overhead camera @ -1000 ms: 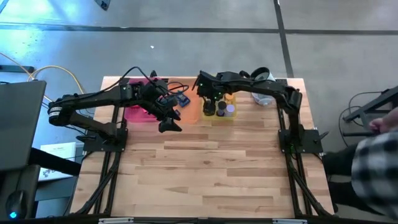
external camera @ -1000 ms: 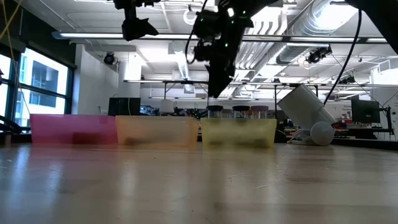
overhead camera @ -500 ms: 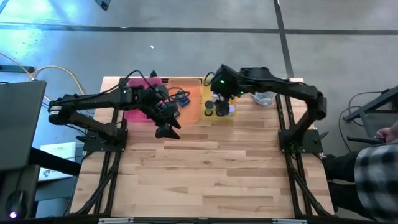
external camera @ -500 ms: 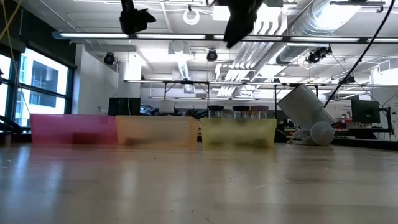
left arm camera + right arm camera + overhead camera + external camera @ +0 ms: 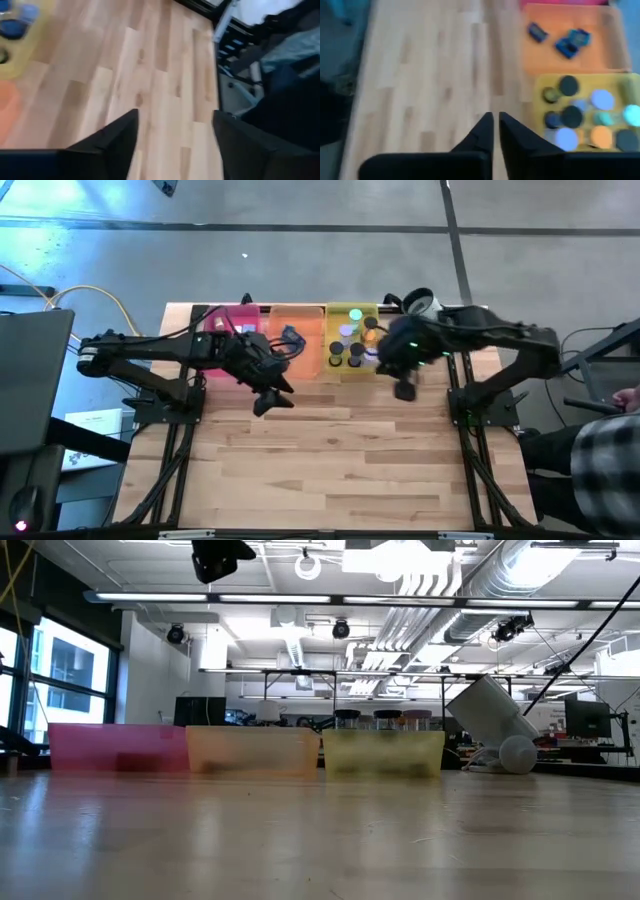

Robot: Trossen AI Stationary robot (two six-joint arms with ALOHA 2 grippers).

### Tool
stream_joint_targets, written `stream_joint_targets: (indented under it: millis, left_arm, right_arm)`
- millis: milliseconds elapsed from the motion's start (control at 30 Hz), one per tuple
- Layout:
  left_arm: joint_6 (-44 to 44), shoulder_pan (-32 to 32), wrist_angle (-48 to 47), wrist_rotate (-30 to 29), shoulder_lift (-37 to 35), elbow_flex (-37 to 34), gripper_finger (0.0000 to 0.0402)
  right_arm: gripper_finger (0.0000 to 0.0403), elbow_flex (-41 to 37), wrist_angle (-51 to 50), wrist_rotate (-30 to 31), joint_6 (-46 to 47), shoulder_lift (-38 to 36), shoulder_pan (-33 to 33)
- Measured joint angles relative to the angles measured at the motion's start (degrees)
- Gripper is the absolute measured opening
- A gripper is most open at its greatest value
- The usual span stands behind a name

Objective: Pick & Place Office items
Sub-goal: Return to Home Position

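The office items lie in trays at the table's far edge. Flat blue rectangles (image 5: 572, 42) are in the orange tray (image 5: 300, 345), and short cylinders (image 5: 580, 117) stand in the yellow tray (image 5: 352, 312). The pink tray (image 5: 222, 325) is partly hidden by my left arm. My left gripper (image 5: 270, 398) hangs open over bare wood in front of the orange tray, with nothing between its fingers (image 5: 117, 142). My right gripper (image 5: 404, 388) is shut and empty, above the table just right of the yellow tray's near corner.
A white rounded device (image 5: 420, 304) lies at the far right corner, seen tilted in the low view (image 5: 490, 710). The near half of the wooden table (image 5: 340, 470) is bare. A person in a checked sleeve (image 5: 600, 450) sits beyond the right edge.
My right gripper has risen from over the yellow tray, left the low view at the top, and swung back toward the table's right and near edges. The cylinders in the yellow tray are now uncovered. My left gripper has drifted a little toward the near edge.
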Motion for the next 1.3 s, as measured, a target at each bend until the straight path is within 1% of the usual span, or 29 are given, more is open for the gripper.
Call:
stream_joint_targets:
  millis: [33, 133, 200, 300, 333, 367, 467, 600, 667, 733, 800, 867, 933, 1000, 1100, 1167, 1300]
  left_arm:
    - [-0.12, -0.14, -0.26, -0.85, 0.0, 0.0, 0.0232]
    - [-3.04, -0.14, -0.59, -0.84, -0.4, -0.04, 0.0169]
    - [-4.6, -0.14, -0.58, -0.32, -0.94, -0.04, 0.0119]
    - [-4.38, -0.32, -1.59, -0.98, -1.93, -0.04, 0.004]
    - [-3.99, -0.64, -2.52, -2.11, -2.48, -0.04, 0.0021]
    - [-3.56, -0.89, -3.28, -3.3, -3.21, -0.04, 0.0012]
    - [-1.71, -1.32, -6.07, -7.98, -5.84, -0.06, 0.0006]
    - [1.99, -1.69, -8.86, -9.99, -10.85, -0.07, 0.0001]
    - [3.82, -1.72, -9.87, -10.53, -14.01, -0.07, 0.0001]
    - [5.73, -1.72, -10.8, -10.67, -17.17, -0.08, 0.0001]
    - [7.81, -1.91, -11.05, -10.68, -20.29, -0.15, 0.0001]
    - [9.03, -2.33, -12.28, -10.82, -23.42, -0.26, 0.0001]
    - [9.39, -2.63, -11.85, -11.42, -26.51, -1.65, 0.0001]
    - [9.5, -2.67, -10.58, -12.49, -30.06, -4.89, 0.0001]
    - [8.55, -2.66, -7.11, -12.69, -36.15, -12.02, 0.0001]
    - [6.53, -2.63, -2.86, -12.8, -40.4, -17.69, 0.0001]
    - [4.87, -2.65, 8.58, -12.34, -47.37, -27.64, 0.0001]
  right_arm:
    - [0.0016, 0.0, -0.8, -0.59, 0.28, -0.85, 1.15]
    - [0.0008, -0.02, -2.38, -3.41, 0.72, -4.32, 4.08]
    - [0.0006, -0.02, -2.14, -3.63, 1.73, -6.35, 5.7]
    - [0.0004, -0.15, -2.12, -3.2, 3.39, -10.56, 8.22]
    - [0.0003, -0.48, -1.48, -3.07, 4.36, -11.97, 9.03]
    - [0.0003, -1.16, -0.71, -3.1, 5.11, -13.77, 9.84]
    - [0.0003, -5.04, 2.82, -1.66, 9.48, -19.56, 13.08]
    - [0.0003, -14.71, 11.08, 6.96, 15.47, -28.31, 17.51]
    - [0.0003, -21.47, 17.26, 9.2, 17.11, -33.0, 19.22]
    - [0.0003, -29.15, 24.38, 9.15, 17.03, -37.46, 20.3]
    - [0.0003, -37.04, 33.53, 8.05, 16.57, -40.97, 20.94]
    - [0.0003, -44.62, 39.97, 6.9, 16.92, -44.46, 21.27]
    - [0.0003, -50.85, 45.8, 8.17, 16.54, -47.65, 20.99]
    - [0.0003, -56.87, 51.68, 8.39, 17.29, -51.18, 20.74]
    - [0.0003, -65.06, 57.99, 5.54, 20.84, -56.57, 20.76]
    - [0.0003, -70.14, 62.75, 5.97, 21.18, -59.45, 20.75]
    - [0.0003, -79.49, 72.03, 6.89, 21.29, -65.88, 20.72]
